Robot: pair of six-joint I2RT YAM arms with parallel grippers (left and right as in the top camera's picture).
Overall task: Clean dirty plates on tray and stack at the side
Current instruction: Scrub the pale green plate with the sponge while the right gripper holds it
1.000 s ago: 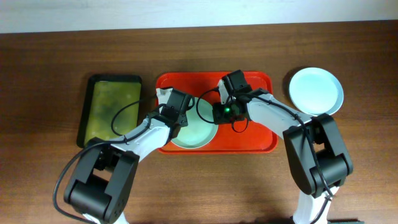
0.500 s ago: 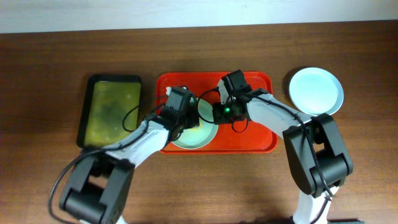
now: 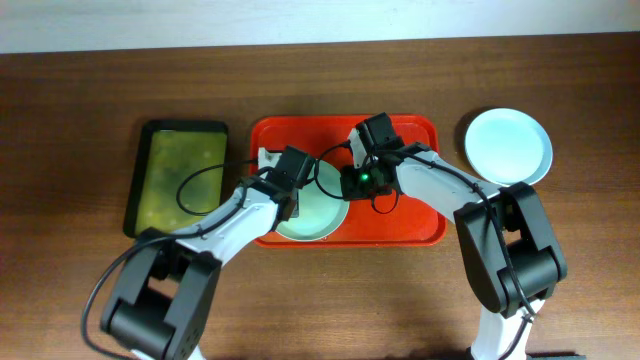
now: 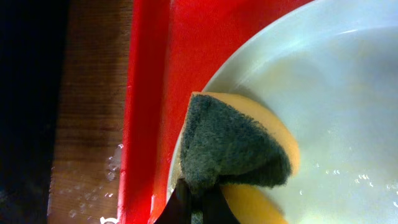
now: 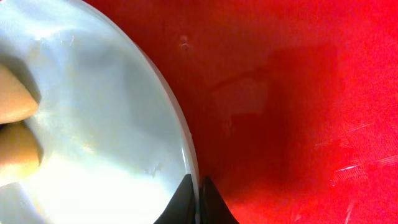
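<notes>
A pale mint plate (image 3: 318, 212) lies on the red tray (image 3: 410, 215), left of its middle. My left gripper (image 3: 285, 190) is shut on a yellow sponge with a dark green scrub side (image 4: 233, 146), pressed on the plate's left inner rim (image 4: 323, 93). My right gripper (image 3: 352, 182) is shut on the plate's right rim (image 5: 186, 155), its fingertips pinching the edge (image 5: 196, 196). A second clean white plate (image 3: 508, 146) sits on the table right of the tray. A third plate is not seen.
A dark tray with an olive-green inside (image 3: 178, 175) stands left of the red tray. Water drops lie on the wooden table (image 4: 93, 168) beside the red tray's rim (image 4: 143, 112).
My left gripper with the sponge shifted slightly over the plate's left part, right then back. The right gripper kept its hold on the rim.
</notes>
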